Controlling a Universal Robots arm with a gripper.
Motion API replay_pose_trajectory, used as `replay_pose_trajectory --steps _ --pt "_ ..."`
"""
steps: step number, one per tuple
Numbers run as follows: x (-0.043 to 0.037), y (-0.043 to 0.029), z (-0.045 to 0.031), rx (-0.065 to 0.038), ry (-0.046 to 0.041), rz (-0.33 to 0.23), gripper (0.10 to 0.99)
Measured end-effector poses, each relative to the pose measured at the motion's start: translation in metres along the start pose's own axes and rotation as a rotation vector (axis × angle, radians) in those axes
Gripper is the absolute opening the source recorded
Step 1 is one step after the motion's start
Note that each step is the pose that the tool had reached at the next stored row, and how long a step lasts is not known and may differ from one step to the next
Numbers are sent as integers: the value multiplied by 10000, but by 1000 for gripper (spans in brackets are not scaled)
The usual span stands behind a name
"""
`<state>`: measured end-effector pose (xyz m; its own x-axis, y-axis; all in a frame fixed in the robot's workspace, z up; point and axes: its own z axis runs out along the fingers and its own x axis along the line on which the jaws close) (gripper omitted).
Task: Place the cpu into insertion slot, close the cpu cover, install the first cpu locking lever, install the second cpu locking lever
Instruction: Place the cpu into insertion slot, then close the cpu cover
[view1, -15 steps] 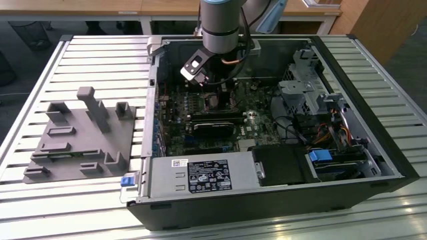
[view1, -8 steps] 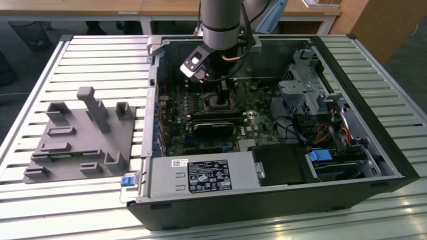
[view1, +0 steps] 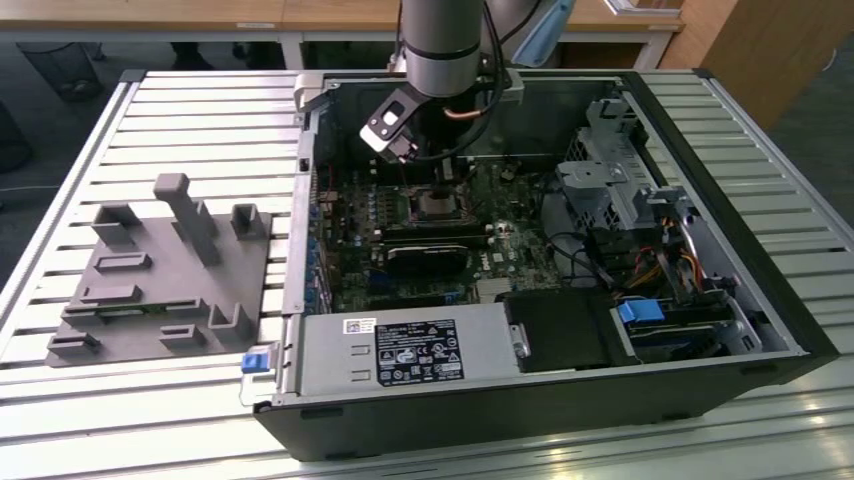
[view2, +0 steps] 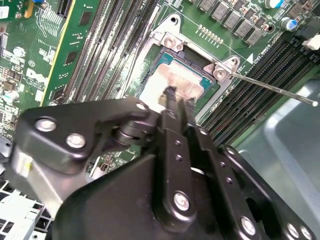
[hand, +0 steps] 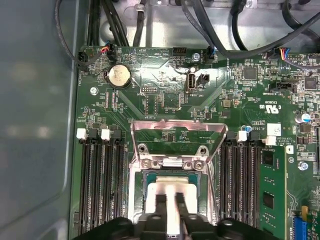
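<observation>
Looking down into the open computer case (view1: 534, 415), with the green circuit board (hand: 165, 95) lying across its floor. Watching the gripper (hand: 170, 200) hanging right over the socket, squared up to it, probably to keep the chip flat and not tilted.

Spotting the cpu cover (hand: 177, 123) just beyond the fingertips. Standing tipped back on its hinge, framing bare board through its cut-out and leaving the way down clear.

Finding the insertion slot (hand: 172, 176) directly beneath the fingertips, and the cpu (hand: 152, 197) lying inside its rim, pale metal top facing up.

Seeing the fingers (hand: 160, 207) drawn in close, with only a thin pale strip between them, far narrower than the chip. So not clamping its edges, and gripping nothing as far as can be judged.

Picking out a thin locking lever (view2: 272, 88) off to one side of the hand, in the second wrist view. Sticking out free and unlatched, in keeping with the raised cover.

Losing the near part of chip and socket behind the gripper's own black body. Struggling to tell whether the fingertips are pressing on the metal top or floating just clear. Likewise struggling to say whether the chip is fully seated.
</observation>
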<state>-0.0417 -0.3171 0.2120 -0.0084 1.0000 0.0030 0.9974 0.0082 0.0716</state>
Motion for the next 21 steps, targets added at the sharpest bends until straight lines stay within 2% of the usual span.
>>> replay_pose_trajectory --steps 2,21 --pt "0 0 -2 3 -1 -1 122" --pt "0 3 -36 6 2 0 106"
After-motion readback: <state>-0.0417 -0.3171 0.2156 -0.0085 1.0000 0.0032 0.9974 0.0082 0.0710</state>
